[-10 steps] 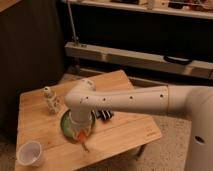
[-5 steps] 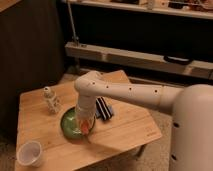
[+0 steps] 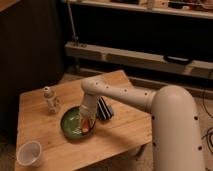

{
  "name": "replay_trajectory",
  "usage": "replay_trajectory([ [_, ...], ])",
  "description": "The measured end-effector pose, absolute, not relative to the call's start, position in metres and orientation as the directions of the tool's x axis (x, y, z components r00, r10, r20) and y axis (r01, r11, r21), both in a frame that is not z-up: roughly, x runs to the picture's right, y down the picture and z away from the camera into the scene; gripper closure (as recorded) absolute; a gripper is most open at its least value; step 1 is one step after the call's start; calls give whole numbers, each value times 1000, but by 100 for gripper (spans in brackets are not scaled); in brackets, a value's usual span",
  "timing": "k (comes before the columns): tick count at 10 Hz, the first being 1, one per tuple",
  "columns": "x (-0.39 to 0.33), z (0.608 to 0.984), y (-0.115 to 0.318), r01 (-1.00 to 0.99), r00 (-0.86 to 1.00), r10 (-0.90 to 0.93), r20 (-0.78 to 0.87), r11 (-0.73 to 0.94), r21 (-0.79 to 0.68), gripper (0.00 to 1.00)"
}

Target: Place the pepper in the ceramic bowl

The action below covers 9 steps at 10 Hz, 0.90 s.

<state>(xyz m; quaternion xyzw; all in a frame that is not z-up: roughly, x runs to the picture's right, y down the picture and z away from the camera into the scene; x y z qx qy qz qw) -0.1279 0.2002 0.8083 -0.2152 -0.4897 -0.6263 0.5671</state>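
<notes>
The dark green ceramic bowl point(image 3: 72, 123) sits on the wooden table point(image 3: 120, 127), left of centre. My white arm reaches down over its right side. The gripper point(image 3: 86, 121) is low over the bowl's right half. The orange pepper point(image 3: 86, 125) shows at the gripper's tip, inside the bowl's rim, standing roughly upright. Whether it rests on the bowl's floor is hidden by the gripper.
A small white-patterned shaker figure point(image 3: 50, 99) stands left of the bowl. A white cup point(image 3: 29, 153) sits at the table's front left corner. A dark striped object point(image 3: 104, 108) lies just right of the bowl. Shelves and a dark wall stand behind.
The arm has swung and lowered so the gripper with the pepper is further down inside the bowl's right half than one second ago.
</notes>
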Motion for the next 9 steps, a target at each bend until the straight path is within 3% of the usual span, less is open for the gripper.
replay_trajectory([
  [2,-142,798,192,901,-302,-513,803,122,416,85],
  [7,-161,756,165,885,-370,-525,767,52,463,36],
  [9,-163,756,167,888,-373,-522,767,37,457,26],
])
